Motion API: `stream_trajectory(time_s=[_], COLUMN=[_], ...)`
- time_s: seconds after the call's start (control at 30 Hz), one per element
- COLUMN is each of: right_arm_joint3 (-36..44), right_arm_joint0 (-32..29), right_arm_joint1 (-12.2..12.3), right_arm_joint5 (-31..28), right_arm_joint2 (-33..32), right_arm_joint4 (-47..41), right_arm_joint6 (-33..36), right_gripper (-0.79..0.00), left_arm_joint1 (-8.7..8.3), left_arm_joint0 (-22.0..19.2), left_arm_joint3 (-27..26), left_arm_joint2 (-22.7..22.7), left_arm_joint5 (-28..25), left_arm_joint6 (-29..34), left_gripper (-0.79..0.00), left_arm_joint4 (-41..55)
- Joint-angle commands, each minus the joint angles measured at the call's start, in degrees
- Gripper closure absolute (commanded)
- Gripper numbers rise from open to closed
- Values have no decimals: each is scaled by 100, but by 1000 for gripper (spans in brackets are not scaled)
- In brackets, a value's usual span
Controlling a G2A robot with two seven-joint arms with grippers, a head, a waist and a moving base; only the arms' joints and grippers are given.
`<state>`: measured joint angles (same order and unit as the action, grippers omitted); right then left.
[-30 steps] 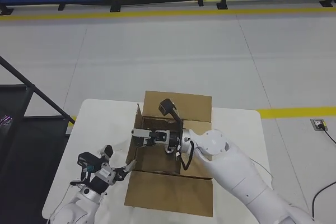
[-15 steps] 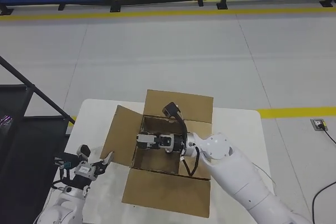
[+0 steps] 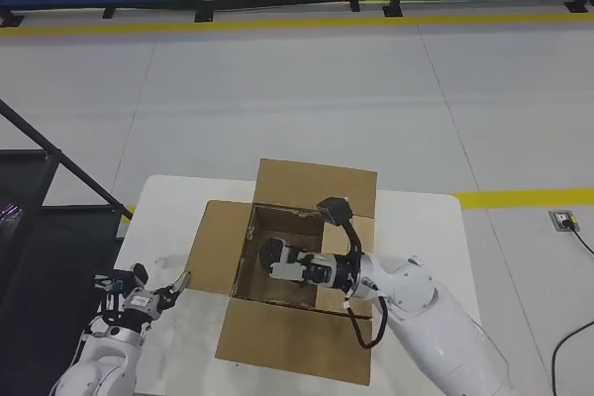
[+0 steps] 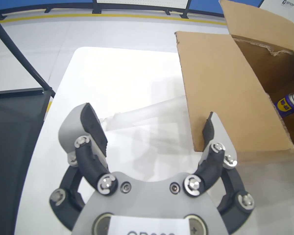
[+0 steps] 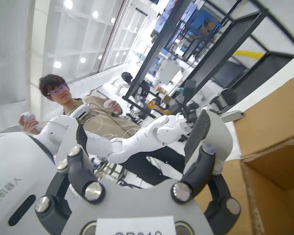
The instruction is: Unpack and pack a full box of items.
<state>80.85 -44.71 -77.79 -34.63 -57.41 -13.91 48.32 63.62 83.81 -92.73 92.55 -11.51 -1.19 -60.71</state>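
An open cardboard box stands mid-table with its flaps folded out. The left flap lies outward over the table. My right gripper is above the box opening, pointing left, open and empty; the right wrist view shows the spread gripper beside the box's cardboard wall. My left gripper is low over the table, left of the box. It is open and empty, just short of the left flap. A blue spray can lies inside the box.
The white table has bare surface to the left of the box and a rounded far-left corner. A black metal frame stands beside the table's left side.
The left flap went from upright to folded out over the table. My left gripper drew back to the left, away from the box. My right gripper shifted slightly right above the box.
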Motion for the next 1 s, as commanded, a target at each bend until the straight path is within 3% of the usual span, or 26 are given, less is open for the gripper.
stream_trajectory(time_s=[0.0, 0.27, 0.63, 0.8, 0.97], right_arm_joint3=[-42, -52, 1087, 1768, 2225], right_arm_joint0=[65, -3, -912, -1672, -2563], right_arm_joint1=[-3, 7, 296, 463, 601], right_arm_joint5=[9, 51, -132, -297, -803], right_arm_joint2=[6, -45, -858, -1527, -2206], right_arm_joint4=[-56, -6, 1156, 1281, 1237], right_arm_joint6=[57, -71, -28, -55, -220], right_gripper=[-785, -785, -785, -785, -785], left_arm_joint1=[-7, -5, -49, -66, -33], left_arm_joint0=[6, 172, 433, 314, -333], left_arm_joint3=[11, -394, -2094, -2696, -2598], left_arm_joint2=[33, 387, 946, 519, -553], left_arm_joint5=[-52, -179, -923, -1404, -1329], left_arm_joint6=[19, -417, -6, 834, 1699], left_gripper=[-785, -785, -785, -785, -785], left_arm_joint4=[-70, 252, 1008, 1532, 1780])
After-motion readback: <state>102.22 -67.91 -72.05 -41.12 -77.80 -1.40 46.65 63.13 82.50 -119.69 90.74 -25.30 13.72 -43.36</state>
